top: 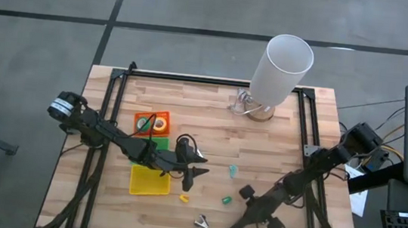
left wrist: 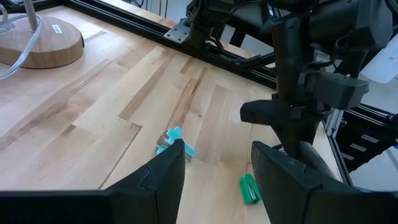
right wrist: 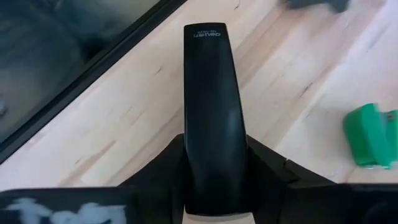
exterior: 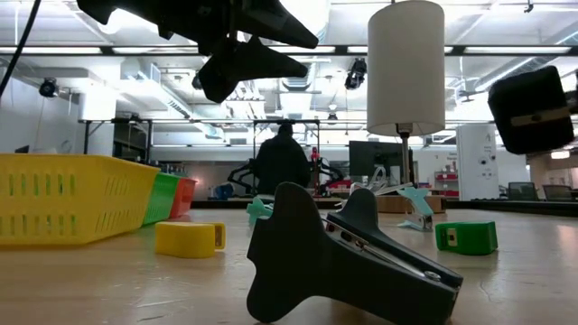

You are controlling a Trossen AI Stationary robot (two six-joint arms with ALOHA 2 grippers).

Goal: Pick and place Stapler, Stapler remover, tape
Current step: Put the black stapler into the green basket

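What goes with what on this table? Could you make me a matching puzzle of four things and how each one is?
A stapler
B left tool
C lamp
D orange tray

1 holds tape rolls
2 open, above the table
3 gripped by the right tool
4 stands at the far edge

Pairs: A-3, B-2, C-4, D-1

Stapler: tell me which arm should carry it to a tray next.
Left, after the right arm hands it over. The right gripper is already shut on the black stapler, low on the table. The left gripper hangs open and empty beside the yellow tray.
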